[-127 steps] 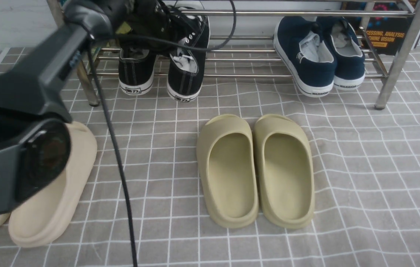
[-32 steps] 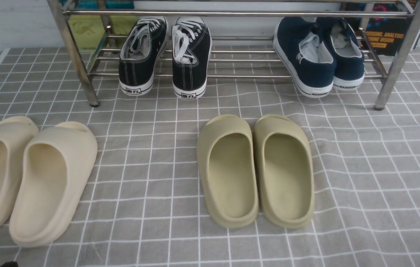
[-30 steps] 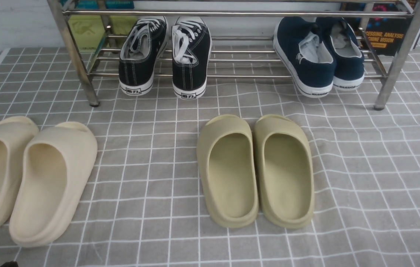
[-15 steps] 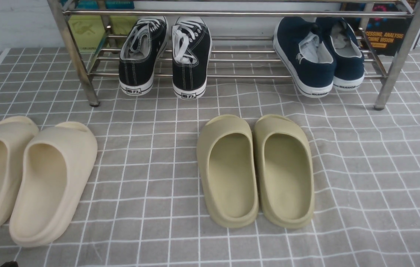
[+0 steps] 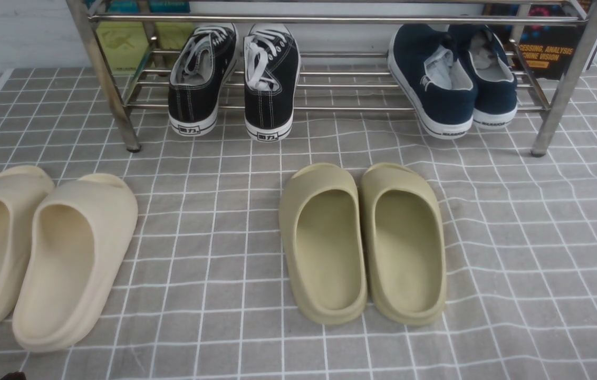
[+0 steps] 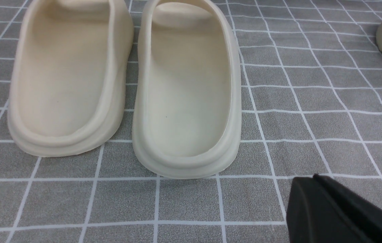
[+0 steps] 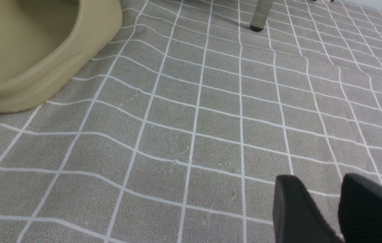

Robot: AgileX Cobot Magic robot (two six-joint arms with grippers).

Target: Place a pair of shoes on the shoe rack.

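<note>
The left pincer (image 6: 314, 184) is pressed together; the right pincer (image 7: 317, 189) is spread, with only cloth between its tips. Both are positioned over a grey cloth (image 5: 188, 316) printed with a white grid, wrinkled toward the right side. On the cloth, a beige pair of slides (image 5: 61, 264) with smooth, rounded foam forms is at the left, and an olive pair of slides (image 5: 364, 253) is near the middle. Beyond them stands the shoe rack (image 5: 351, 109), of shiny metal tube. Its lower shelf carries the black canvas sneakers (image 5: 235, 84), white-laced and white-soled, at left, and navy slip-on sneakers (image 5: 454, 82) at right. Behind are a pale wall (image 5: 19, 34) and, partly hidden, what appears to be a printed book cover (image 5: 549, 50).
</note>
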